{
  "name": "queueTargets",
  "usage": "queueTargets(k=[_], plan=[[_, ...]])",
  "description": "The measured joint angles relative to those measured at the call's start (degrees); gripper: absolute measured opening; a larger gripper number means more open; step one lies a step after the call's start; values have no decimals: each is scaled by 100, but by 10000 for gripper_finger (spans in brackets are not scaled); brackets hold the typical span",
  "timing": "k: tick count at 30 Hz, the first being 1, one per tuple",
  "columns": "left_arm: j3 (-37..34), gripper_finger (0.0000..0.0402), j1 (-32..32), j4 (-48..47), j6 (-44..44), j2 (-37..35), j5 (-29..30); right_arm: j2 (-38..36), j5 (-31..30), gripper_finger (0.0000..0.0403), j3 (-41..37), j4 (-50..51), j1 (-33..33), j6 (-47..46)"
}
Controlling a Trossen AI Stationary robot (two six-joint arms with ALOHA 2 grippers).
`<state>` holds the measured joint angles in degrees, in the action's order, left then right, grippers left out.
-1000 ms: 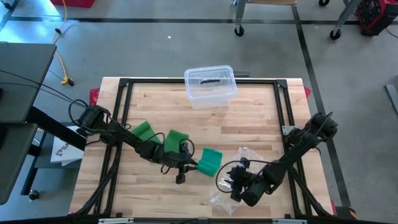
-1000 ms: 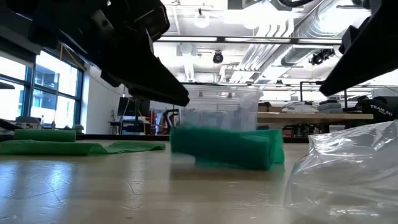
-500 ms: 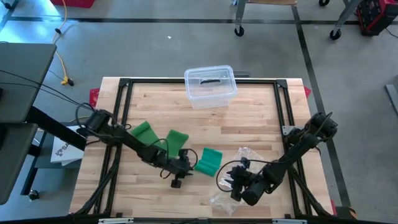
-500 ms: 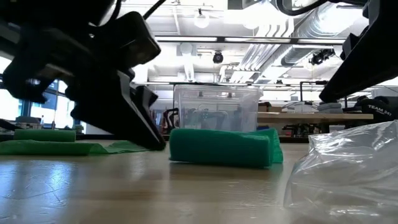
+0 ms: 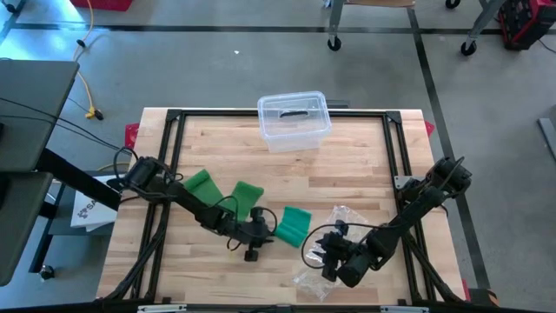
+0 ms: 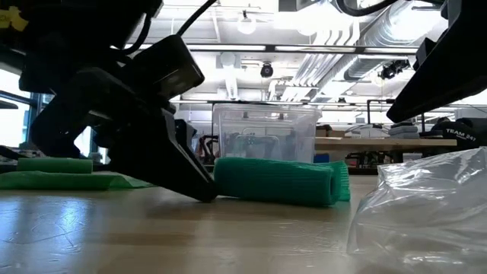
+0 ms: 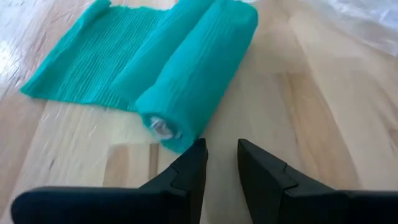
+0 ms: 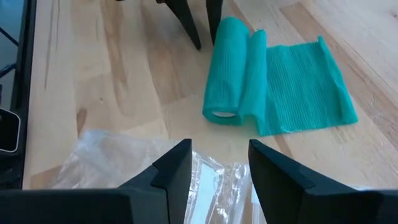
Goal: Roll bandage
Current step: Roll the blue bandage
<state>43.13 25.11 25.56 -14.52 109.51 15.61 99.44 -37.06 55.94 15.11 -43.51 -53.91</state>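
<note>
Nearest the front edge of the bench, a pale butcher-block top of glued wooden strips, lies one crinkled clear plastic bag, glossy and creased, and over it hangs the right gripper, its two dark wedge-shaped jaws standing parted with nothing between them. Just past the bag lies the bandage, a ribbed, soft teal-green weave, partly wound: in the right wrist view it shows one fat cylinder with a pale hollow core at its end, a second fold lying against it, and a flat tail spread out on the wood beyond. Right at the end of that roll sits the left gripper, low on the bench; in the left wrist view its two black jaws stand a narrow gap apart, tips just short of the roll's end, holding nothing. Farther left along that arm, two more green bandage pieces: one beside the arm's middle, one nearer its base, both looking flat and folded from above, so three green pieces in all. At the far edge stands one clear plastic tub, a rounded rectangle with a lid, something dark and small showing inside. A black metal frame borders the bench.
</note>
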Motion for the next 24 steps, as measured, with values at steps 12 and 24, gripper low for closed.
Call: queueTargets(k=[12,24], plan=[[-25,102,-71,227,424,16,317,168,77,149,0,-111,30,0],[-15,153,-137,-42,519,-66,344,772,569,149,0,-377,458,58]])
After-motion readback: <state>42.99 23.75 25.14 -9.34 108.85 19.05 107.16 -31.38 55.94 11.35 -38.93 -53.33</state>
